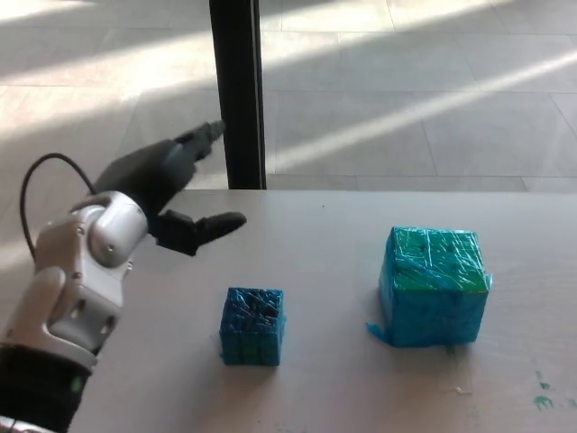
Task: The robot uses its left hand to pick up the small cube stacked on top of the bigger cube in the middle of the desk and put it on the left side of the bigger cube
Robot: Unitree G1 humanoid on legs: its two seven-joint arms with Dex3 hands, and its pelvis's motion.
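Now left hand (167,194) raised, fingers spread.

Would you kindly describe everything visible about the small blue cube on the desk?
The small blue cube looks wrapped in glossy, crinkled blue tape with dark lines across its top. It sits upright and flat on the pale desk, to the left of the bigger blue-green cube and apart from it. Nothing touches it but the desk; the open left hand hangs above and behind it.
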